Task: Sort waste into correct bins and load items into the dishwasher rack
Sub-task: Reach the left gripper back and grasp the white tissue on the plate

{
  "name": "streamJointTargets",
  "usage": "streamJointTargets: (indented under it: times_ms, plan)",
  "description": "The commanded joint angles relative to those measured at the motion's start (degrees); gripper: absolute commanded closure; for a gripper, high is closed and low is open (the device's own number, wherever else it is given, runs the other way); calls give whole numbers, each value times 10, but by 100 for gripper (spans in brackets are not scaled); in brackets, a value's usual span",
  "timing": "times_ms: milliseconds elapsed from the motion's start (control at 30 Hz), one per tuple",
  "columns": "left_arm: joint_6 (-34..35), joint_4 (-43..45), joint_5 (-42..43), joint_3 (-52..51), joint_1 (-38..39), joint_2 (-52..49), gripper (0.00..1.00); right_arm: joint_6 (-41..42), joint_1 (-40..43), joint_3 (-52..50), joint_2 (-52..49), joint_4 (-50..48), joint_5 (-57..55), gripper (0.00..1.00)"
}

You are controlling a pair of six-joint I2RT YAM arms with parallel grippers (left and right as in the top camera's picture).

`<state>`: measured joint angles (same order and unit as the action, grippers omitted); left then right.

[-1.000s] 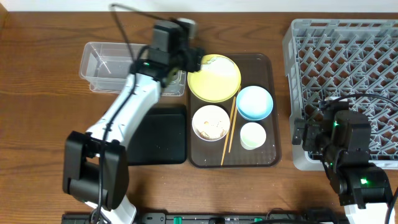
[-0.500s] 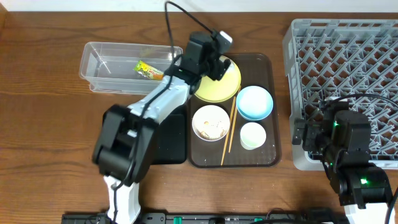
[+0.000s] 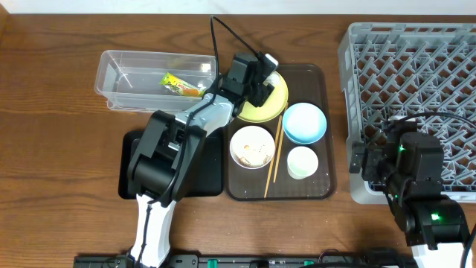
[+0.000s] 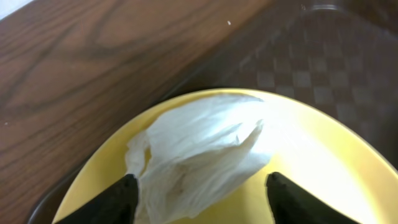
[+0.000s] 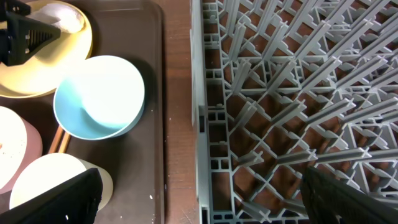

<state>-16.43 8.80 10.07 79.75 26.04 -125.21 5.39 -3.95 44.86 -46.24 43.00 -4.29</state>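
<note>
One dishwasher rack [image 3: 416, 67] stands at 3 o'clock of one brown tray [image 3: 316, 82] bearing one yellow plate [image 3: 277, 104], two bowls, blue bowl [image 3: 304, 123] and white bowl [image 3: 251, 147], one cup [image 3: 302, 162] and two chopsticks [image 3: 275, 152]. One white scrap [image 4: 199, 149] lies on the plate at 12 o'clock of the left gripper [image 4: 200, 180], between its spread fingers. The right gripper [image 5: 205, 196] gapes wide.

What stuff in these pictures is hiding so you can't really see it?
- Overhead: the white scrap is hidden under the left gripper; both wrist views show it.
- Overhead: the left arm covers much of the black tray.
- Overhead: the dishwasher rack runs off the right edge.
- Left wrist: the yellow plate is cut off by the bottom edge.
- Right wrist: the small cup is cut off by the bottom edge.
</note>
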Motion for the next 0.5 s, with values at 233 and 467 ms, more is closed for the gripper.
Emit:
streamJointTargets:
  times_ms: [233,467]
  plan:
    - [-3,-19,-2,7,5,-10,51,-7,-4,11,1,1,3,1]
    - [-3,-31,-2,6,5,-10,64,-7,-4,11,1,2,3,1]
